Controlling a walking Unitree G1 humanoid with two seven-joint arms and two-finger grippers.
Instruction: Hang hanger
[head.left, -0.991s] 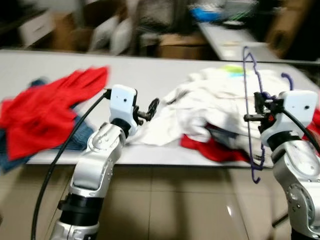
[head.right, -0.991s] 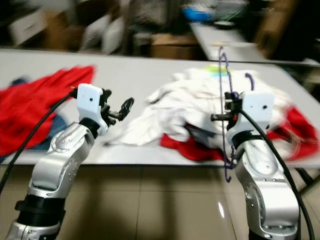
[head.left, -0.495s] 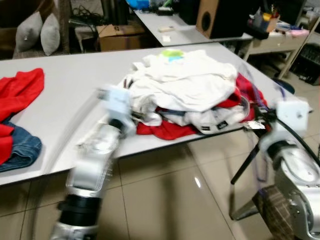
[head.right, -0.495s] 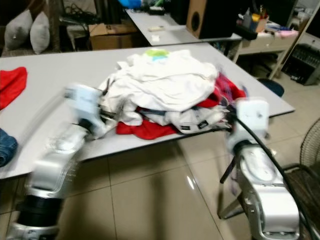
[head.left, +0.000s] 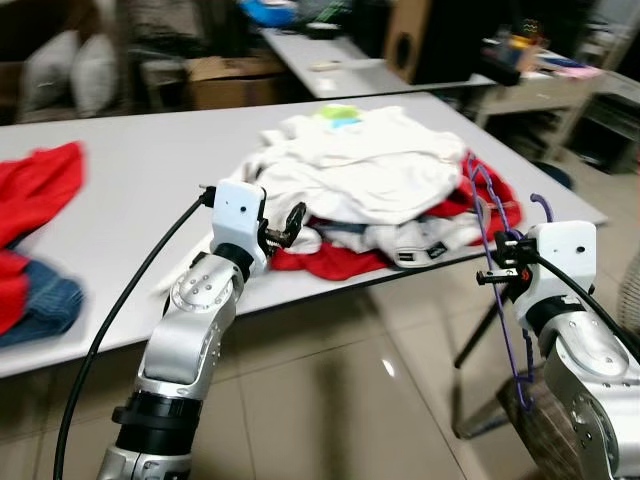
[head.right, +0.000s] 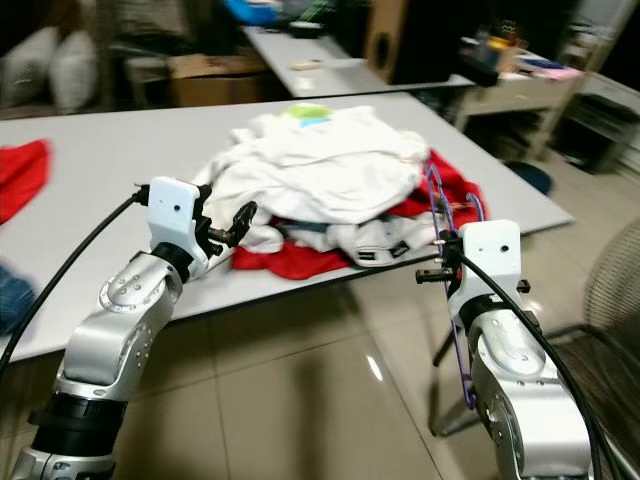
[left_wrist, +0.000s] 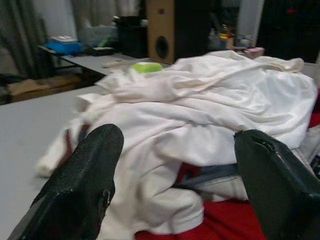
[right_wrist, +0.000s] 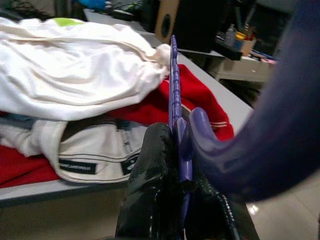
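My right gripper has its fingers clamped on the purple hanger, held upright just off the worktop edge; my left gripper fingers stand wide apart, empty, facing the clothes pile.

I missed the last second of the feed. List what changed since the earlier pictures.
The camera swung toward the table's right end. The right gripper still pinches the purple hanger, upright as before. The left gripper stays open and empty near the clothes pile, which lies unmoved.
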